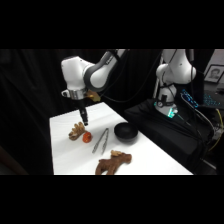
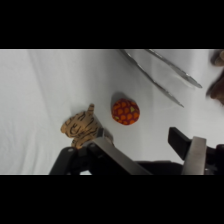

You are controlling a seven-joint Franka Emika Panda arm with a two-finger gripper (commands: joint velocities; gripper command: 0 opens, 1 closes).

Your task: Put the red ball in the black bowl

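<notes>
Pincer (image 1: 85,121) above the ball, nothing held

The ball (image 2: 125,111) lies on the white counter (image 1: 75,160), just beside a tan striped figure (image 2: 81,127), under the pincer, whose two fingers (image 2: 194,154) stand spread apart with nothing between them. Metal tongs (image 1: 100,140) lie between the ball and the bowl (image 1: 125,132), which sits apart near the counter's far edge. A brown lumpy figure (image 1: 113,163) lies at the near edge.
</notes>
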